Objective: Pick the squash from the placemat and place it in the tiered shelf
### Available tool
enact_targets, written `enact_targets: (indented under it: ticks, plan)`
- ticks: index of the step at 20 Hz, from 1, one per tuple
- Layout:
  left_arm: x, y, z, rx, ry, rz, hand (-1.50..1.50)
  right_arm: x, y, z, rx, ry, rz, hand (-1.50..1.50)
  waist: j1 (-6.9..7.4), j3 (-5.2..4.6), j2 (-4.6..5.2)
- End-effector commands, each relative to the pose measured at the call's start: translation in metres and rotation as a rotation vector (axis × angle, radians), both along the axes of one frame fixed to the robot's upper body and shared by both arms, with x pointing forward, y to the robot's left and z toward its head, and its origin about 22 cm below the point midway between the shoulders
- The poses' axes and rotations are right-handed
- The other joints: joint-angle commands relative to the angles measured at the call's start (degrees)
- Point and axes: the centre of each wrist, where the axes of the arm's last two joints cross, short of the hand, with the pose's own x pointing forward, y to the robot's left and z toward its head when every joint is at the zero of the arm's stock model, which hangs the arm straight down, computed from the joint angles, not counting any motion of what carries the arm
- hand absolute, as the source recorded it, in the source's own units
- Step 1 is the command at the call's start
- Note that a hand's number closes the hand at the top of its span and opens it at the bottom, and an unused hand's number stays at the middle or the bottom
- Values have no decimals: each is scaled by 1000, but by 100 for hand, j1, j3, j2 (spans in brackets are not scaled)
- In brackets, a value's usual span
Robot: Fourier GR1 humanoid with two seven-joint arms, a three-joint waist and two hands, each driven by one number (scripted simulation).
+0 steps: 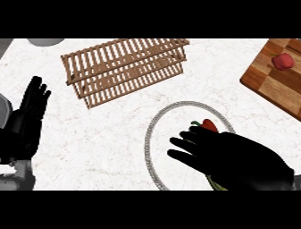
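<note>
Right hand (235, 159) covers the squash (209, 125) on the round placemat (154, 129), its fingers stretched out straight above it so that only the squash's green end shows below the hand. Up and left of the placemat stands the slatted wooden shelf (123, 67), nothing on its tiers. Right of the placemat, a checkered cutting board (284, 85) carries a red pepper (283, 61). Far left of the placemat, the left hand (27, 116) rests with straight fingers.
</note>
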Motion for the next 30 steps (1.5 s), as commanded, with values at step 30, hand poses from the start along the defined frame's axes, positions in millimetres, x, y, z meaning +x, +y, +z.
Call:
enact_targets:
  ticks: [30]
  plan:
    - [-5, -7, 2, 11, -13, -7, 0, 38, -18, -122, -39, -48, -40, -150, 3, -1, 5]
